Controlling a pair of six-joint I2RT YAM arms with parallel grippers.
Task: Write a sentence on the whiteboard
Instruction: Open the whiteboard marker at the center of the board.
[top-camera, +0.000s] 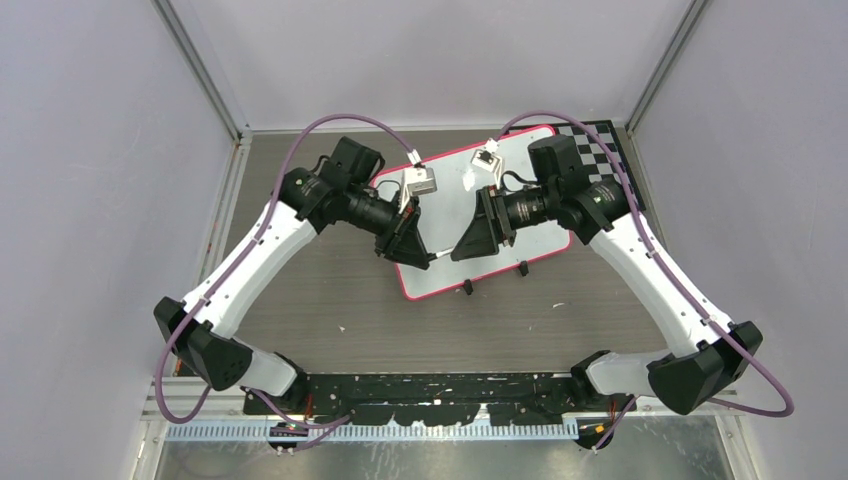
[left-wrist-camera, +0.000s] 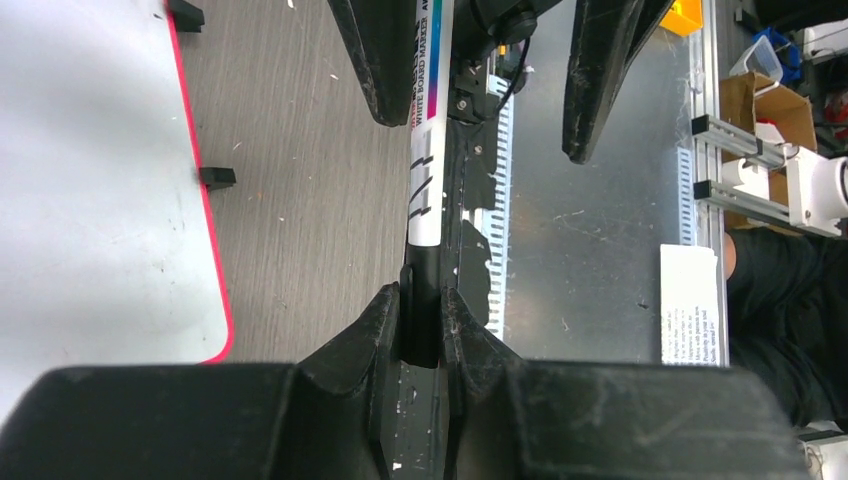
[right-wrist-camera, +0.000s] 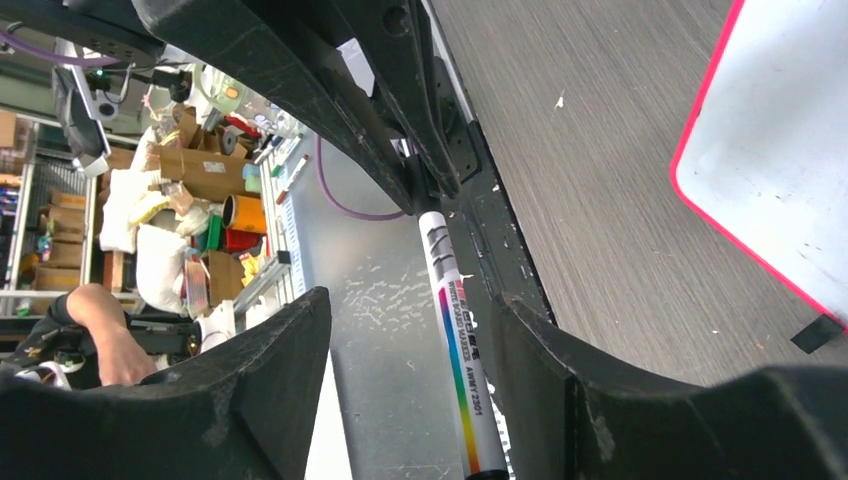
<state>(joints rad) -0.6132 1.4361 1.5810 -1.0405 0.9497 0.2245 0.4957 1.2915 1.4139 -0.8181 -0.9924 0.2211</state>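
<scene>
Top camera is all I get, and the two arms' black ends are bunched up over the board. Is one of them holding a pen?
Observer: Yes. The left wrist view shows the left fingers closed on the black end of a marker.
Operator: Is the other arm squeezing it too?
Observer: No. In the right wrist view the right fingers stand wide apart around the barrel and are not pinching it.
Operator: What kind of pen is it?
Observer: Its white barrel has a rainbow stripe and the print WHITE BOARD MARKER.
</scene>
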